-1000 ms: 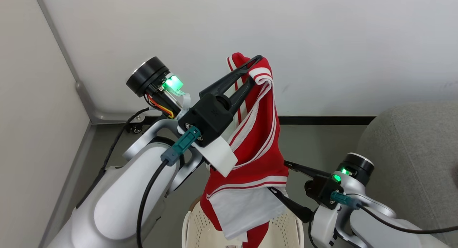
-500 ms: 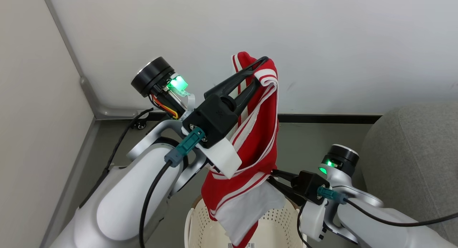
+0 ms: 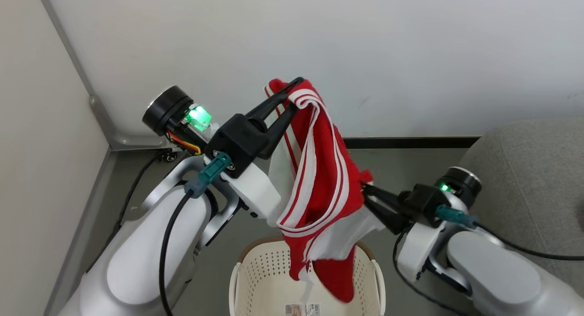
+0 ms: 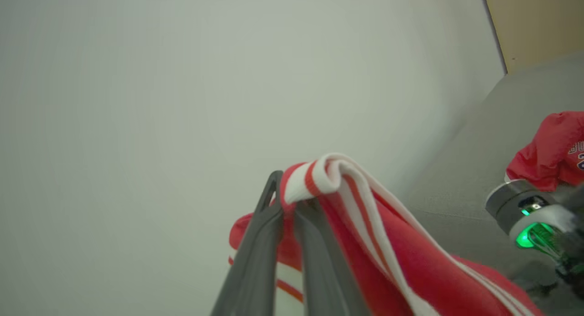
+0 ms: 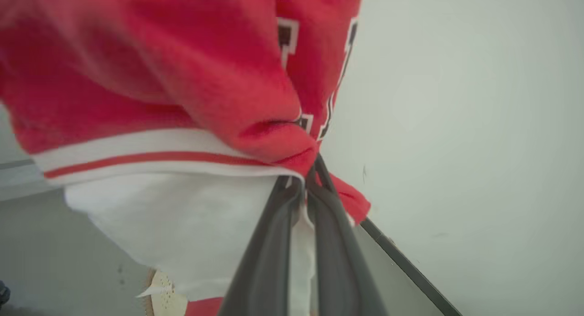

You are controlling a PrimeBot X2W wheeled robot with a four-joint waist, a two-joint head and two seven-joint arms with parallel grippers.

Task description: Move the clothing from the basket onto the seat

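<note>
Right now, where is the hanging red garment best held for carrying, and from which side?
Probably as now: left gripper shut on the garment's thick striped top band, from the left; right gripper shut on its side fold, from the right. The limp cloth hangs long; two spread grips should lift it clear of the basket.

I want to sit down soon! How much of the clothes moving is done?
Done: one red garment already lies on the grey seat. In hand: the left gripper and right gripper both pinch a striped garment hanging above the basket. Left: carry it to the seat. The basket's visible bottom looks bare, though the cloth hides part.
</note>
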